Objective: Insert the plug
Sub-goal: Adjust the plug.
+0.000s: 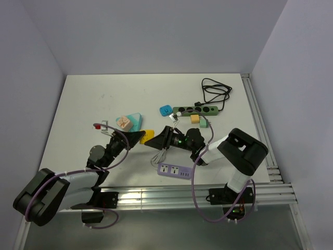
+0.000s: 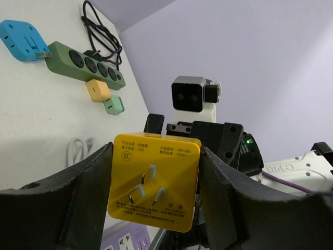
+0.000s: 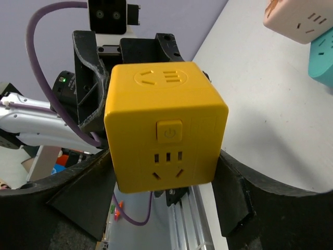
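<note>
nearest the arm bases, a purple power strip (image 1: 174,171) lies flat on the white table (image 1: 78,104), with a coiled white cable (image 1: 159,155) just beyond it. above these, off the table, the yellow plug cube (image 1: 148,135) sits between both arms. the left gripper (image 2: 156,156) is clamped on two opposite sides of it, and the three-prong face looks into the left wrist camera. the right gripper (image 3: 164,161) is opening around the cube from the other side, fingers (image 3: 78,192) beside its flanks, with the socket and button face toward the right wrist camera. farther back, a pink cube (image 1: 123,122) and a teal cube (image 1: 135,122) touch. beyond them lie a blue adapter (image 1: 165,110) beside a green power strip (image 1: 196,110), then a black cord (image 1: 216,91).
</note>
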{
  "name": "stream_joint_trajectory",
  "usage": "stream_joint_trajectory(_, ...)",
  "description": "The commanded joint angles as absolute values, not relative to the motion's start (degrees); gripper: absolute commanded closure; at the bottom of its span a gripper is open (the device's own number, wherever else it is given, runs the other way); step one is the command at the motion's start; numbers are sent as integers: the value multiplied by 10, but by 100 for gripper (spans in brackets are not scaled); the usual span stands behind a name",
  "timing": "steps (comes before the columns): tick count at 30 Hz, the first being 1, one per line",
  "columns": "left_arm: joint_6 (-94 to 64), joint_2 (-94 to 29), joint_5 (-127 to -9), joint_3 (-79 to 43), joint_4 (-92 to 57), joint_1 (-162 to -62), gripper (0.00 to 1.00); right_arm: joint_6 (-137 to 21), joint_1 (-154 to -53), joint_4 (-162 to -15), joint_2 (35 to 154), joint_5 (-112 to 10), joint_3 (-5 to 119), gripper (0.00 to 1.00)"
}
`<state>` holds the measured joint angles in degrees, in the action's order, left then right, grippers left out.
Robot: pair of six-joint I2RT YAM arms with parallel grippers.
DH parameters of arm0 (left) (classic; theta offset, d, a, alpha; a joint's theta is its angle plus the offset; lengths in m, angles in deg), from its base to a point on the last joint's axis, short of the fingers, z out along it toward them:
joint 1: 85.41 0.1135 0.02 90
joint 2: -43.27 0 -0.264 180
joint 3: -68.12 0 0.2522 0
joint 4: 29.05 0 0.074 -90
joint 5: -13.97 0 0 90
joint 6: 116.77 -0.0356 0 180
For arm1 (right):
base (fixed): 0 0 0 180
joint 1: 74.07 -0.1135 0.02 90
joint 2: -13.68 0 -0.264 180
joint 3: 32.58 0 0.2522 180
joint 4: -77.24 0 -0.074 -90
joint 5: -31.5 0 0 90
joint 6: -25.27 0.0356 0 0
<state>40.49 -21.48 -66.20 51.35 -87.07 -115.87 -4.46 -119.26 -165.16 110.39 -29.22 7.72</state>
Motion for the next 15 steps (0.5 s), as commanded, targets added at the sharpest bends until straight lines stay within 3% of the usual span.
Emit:
stream_joint_trajectory(1, 416, -203, -649, 507, -1018, -1163, 100, -67, -1197, -1710, 1080, -288, 105, 23)
stream_joint_trajectory(7, 414, -190, -650, 509, -1005, -1163, 100, -80, -1197, -1679, 1053, -294, 111, 19)
stream_joint_trajectory(15, 410, -182, -653, 508, -988, -1163, 99, -85, -1197, -1671, 1042, -296, 109, 25)
